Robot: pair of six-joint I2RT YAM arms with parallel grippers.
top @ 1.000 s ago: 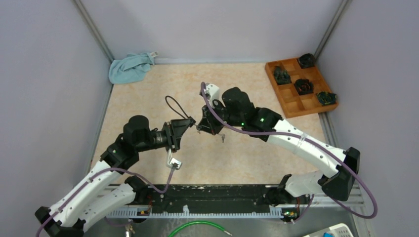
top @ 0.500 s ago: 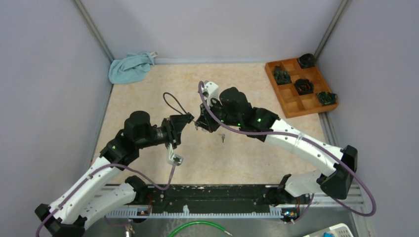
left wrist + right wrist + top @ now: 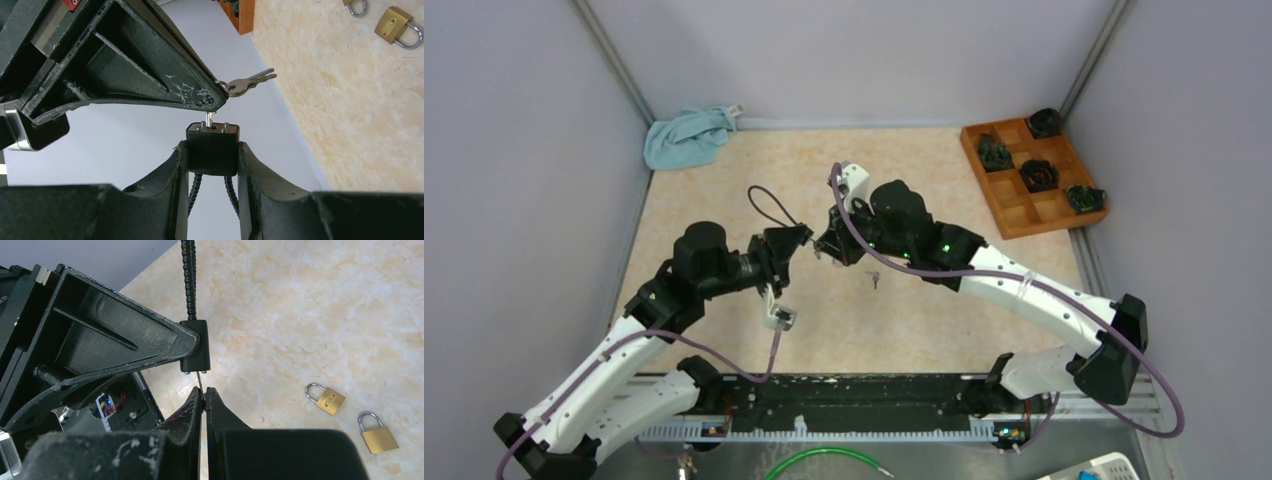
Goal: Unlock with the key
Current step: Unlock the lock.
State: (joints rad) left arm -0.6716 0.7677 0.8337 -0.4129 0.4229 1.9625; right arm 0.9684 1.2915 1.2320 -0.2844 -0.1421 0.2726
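Key [image 3: 209,119] in cable lock [image 3: 212,147] (mid-air)

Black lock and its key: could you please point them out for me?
black lock [image 3: 212,148], left wrist view, middle of its body.
key [image 3: 210,118], left wrist view, exposed blade above the lock.

We are holding our two grippers tip to tip above the surface [image 3: 924,320]. The lock [image 3: 212,142] is sitting between the fingers of the left gripper [image 3: 799,238], and the key [image 3: 200,379] is reaching from the right gripper [image 3: 204,395] into the lock's end. Two padlocks [image 3: 326,399] are lying side by side on the surface near the right gripper. A cloth [image 3: 686,136] is lying far behind the left gripper, and a tray [image 3: 1014,215] is sitting well right of the right gripper.
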